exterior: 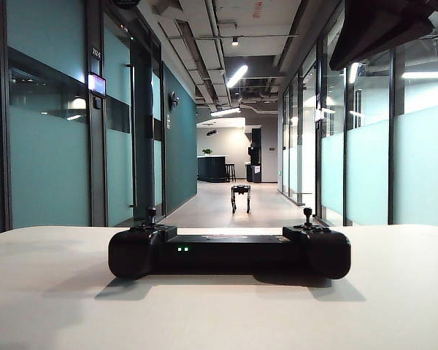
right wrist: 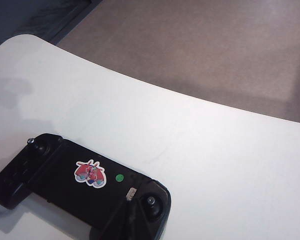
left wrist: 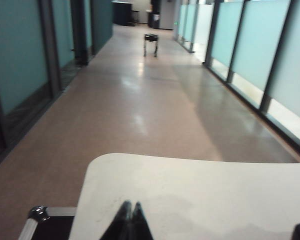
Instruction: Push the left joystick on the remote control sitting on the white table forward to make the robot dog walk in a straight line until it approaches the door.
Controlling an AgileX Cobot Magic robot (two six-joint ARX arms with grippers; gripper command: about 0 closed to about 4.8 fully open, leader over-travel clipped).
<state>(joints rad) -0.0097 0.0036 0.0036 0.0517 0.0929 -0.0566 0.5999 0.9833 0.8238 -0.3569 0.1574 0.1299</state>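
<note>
Left joystick [exterior: 152, 214] first, since that's the star here: it stands straight up on the left end of the remote control [exterior: 229, 252], nothing touching it.

Starting from the hands. The left gripper [left wrist: 129, 212] has its two dark fingers pressed together into a point, aimed out level toward the hallway, hovering above the near edge of the white table [left wrist: 200, 195] with nothing between them. It's well clear of the remote, which only pokes in as a dark corner at the frame's edge in that wrist view.

The right gripper [right wrist: 129, 212] is also pinched closed, empty, angled down, and its tip is high above the remote, not touching it.

Further out, the remote lies flat on the table with two green lights lit on its near face and a red-white sticker [right wrist: 90, 173] on top. Way down the corridor the robot dog [exterior: 240, 197] stands on all four legs, facing away, on the shiny floor.
</note>
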